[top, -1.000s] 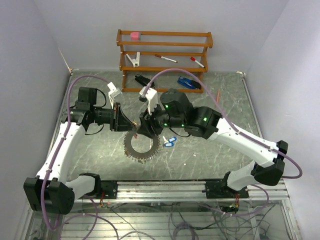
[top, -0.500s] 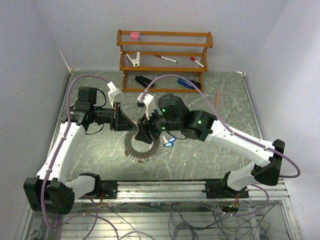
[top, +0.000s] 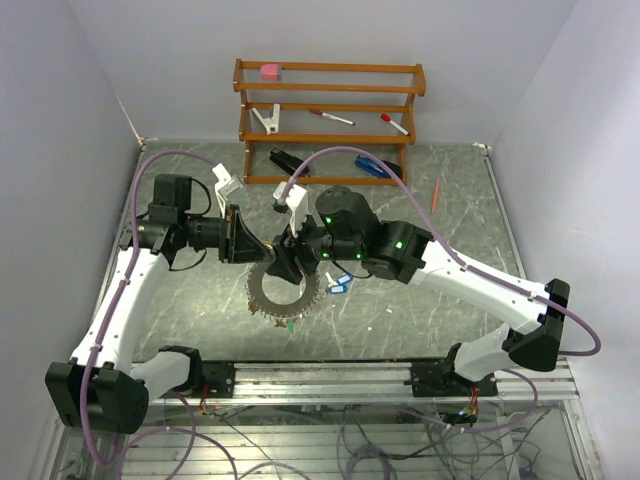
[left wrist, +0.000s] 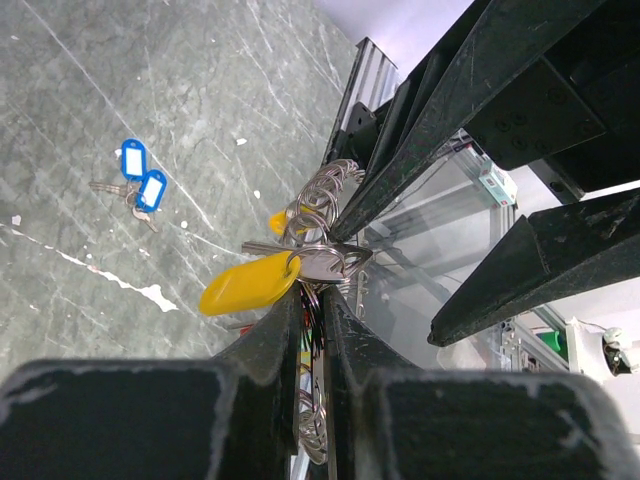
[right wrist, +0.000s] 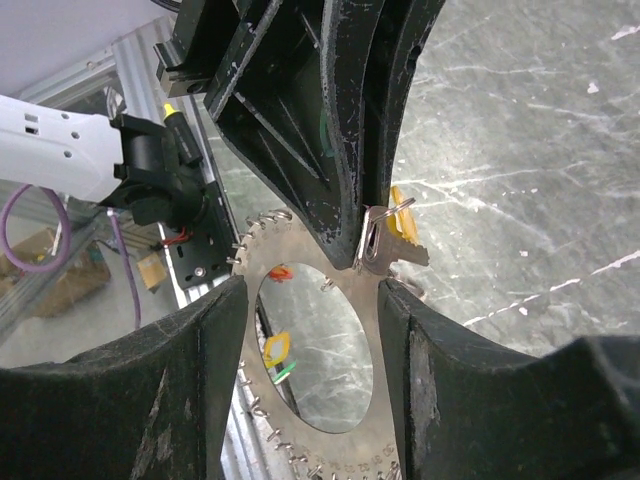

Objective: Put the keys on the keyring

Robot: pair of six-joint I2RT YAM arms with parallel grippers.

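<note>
My left gripper (top: 250, 248) is shut on the rim of the keyring (top: 262, 297), a toothed silvery ring held tilted above the table. Seen edge-on in the left wrist view, the keyring (left wrist: 330, 190) runs between the left gripper (left wrist: 312, 295) jaws. A yellow-tagged key (left wrist: 250, 285) hangs at the fingertips. My right gripper (top: 285, 262) stands open right against the ring. In the right wrist view, the keyring (right wrist: 340, 450) spans the gap of the right gripper (right wrist: 312, 290), and the yellow-tagged key (right wrist: 385, 245) hangs by its right finger. Two blue-tagged keys (top: 338, 285) lie on the table.
A wooden rack (top: 330, 100) at the back holds a pink eraser, a clip and markers. A black stapler (top: 290, 160) and a blue stapler (top: 378, 165) lie before it. An orange pencil (top: 437, 195) lies at the right. The metal rail (top: 320, 375) runs along the near edge.
The right gripper's jaws have spread wider and it has slid a little left and down against the ring. The left gripper keeps its hold and has hardly moved.
</note>
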